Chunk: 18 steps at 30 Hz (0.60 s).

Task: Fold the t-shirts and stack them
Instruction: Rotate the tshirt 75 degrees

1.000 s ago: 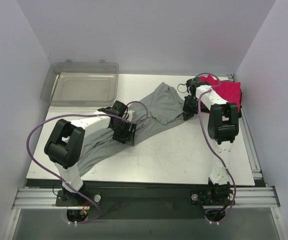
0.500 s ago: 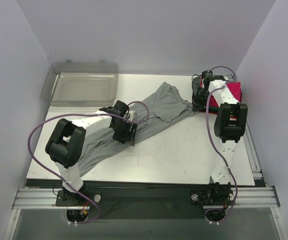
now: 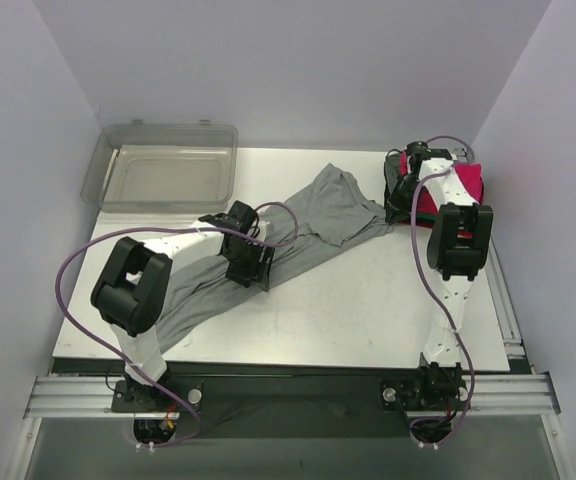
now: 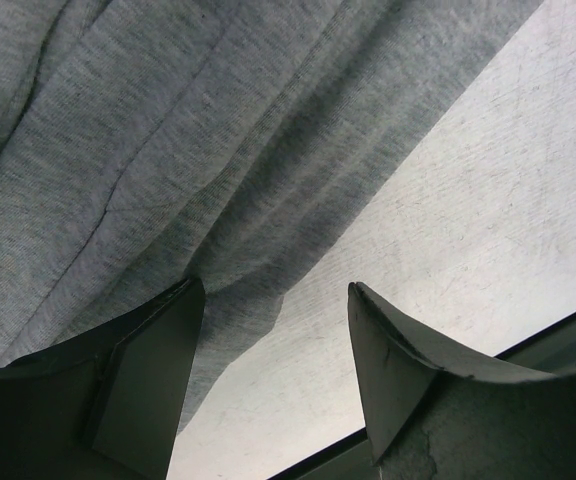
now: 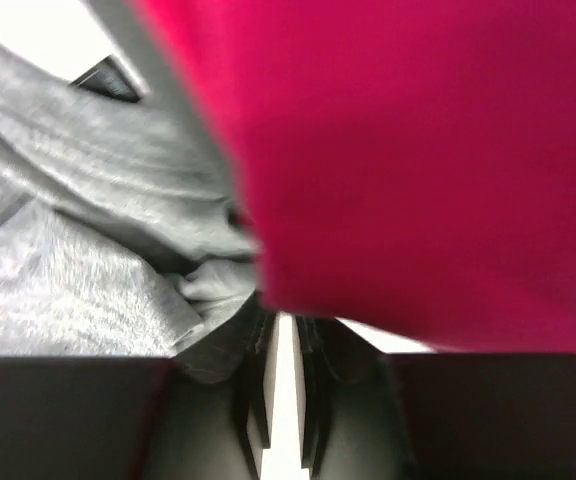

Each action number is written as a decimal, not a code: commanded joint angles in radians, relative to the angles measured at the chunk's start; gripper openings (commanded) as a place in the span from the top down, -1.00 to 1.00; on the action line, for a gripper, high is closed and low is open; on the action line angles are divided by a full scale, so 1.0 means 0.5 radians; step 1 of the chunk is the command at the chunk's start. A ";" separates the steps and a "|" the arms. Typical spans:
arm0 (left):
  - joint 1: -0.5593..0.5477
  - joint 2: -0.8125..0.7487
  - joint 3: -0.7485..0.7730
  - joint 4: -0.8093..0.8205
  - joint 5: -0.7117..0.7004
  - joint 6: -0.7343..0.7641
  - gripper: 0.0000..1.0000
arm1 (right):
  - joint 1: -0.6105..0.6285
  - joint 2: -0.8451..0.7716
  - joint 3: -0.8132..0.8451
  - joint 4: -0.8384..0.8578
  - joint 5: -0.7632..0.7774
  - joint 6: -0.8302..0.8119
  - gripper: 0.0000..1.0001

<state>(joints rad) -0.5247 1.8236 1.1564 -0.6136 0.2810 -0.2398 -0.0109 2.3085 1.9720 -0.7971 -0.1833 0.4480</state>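
Note:
The heather-grey t-shirt [image 3: 308,225] lies stretched in a diagonal band across the table, from near left to far right. My left gripper [image 3: 249,265] hovers low over the shirt's near edge. In the left wrist view the gripper [image 4: 273,290] is open, one finger on the grey cloth [image 4: 168,150] and the other over bare table. My right gripper [image 3: 400,197] is at the shirt's far right corner, beside the folded pink-red t-shirt [image 3: 463,185]. In the right wrist view the gripper [image 5: 286,318] is slightly open beside bunched grey cloth [image 5: 58,280], and the pink-red cloth [image 5: 418,150] fills the view close up.
A clear plastic bin [image 3: 163,170] sits at the far left corner. The white table [image 3: 368,310] shows bare to the near right. A dark folded layer edges out under the pink-red shirt. Purple walls close in on three sides.
My right gripper moved back and to the right toward the pink-red shirt, pulling the grey shirt's corner with it and stretching the cloth. The left arm barely moved.

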 commanded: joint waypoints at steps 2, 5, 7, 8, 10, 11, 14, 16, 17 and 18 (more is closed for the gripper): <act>0.003 0.157 -0.122 -0.101 -0.246 0.038 -0.43 | -0.061 -0.070 -0.041 -0.127 0.078 0.027 0.71; 0.000 0.154 -0.110 -0.098 -0.234 0.032 -0.43 | -0.076 -0.119 -0.075 -0.136 0.115 0.027 0.61; 0.003 0.157 -0.104 -0.098 -0.228 0.032 -0.43 | -0.086 -0.125 -0.078 -0.142 0.118 0.027 0.58; 0.000 0.157 -0.098 -0.101 -0.224 0.035 -0.43 | -0.089 -0.138 -0.078 -0.142 0.112 0.021 0.57; -0.003 0.151 -0.086 -0.098 -0.215 0.041 -0.43 | -0.086 -0.153 -0.081 -0.139 0.097 0.015 0.55; -0.003 0.130 -0.064 -0.098 -0.203 0.041 -0.44 | -0.080 -0.177 -0.088 -0.139 0.091 0.006 0.55; 0.000 0.093 0.003 -0.095 -0.178 0.044 -0.45 | -0.040 -0.239 -0.109 -0.133 0.078 -0.034 0.50; -0.003 0.068 0.052 -0.098 -0.157 0.038 -0.46 | -0.003 -0.273 -0.140 -0.136 0.087 -0.058 0.47; 0.000 0.047 0.074 -0.104 -0.145 0.035 -0.47 | 0.055 -0.312 -0.155 -0.133 0.093 -0.071 0.46; -0.003 0.034 0.123 -0.101 -0.126 0.035 -0.49 | 0.083 -0.331 -0.170 -0.136 0.097 -0.083 0.45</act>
<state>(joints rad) -0.5293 1.8248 1.1778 -0.6365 0.2718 -0.2497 -0.0269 2.2494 1.9045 -0.8131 -0.1524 0.4366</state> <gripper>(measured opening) 0.739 0.269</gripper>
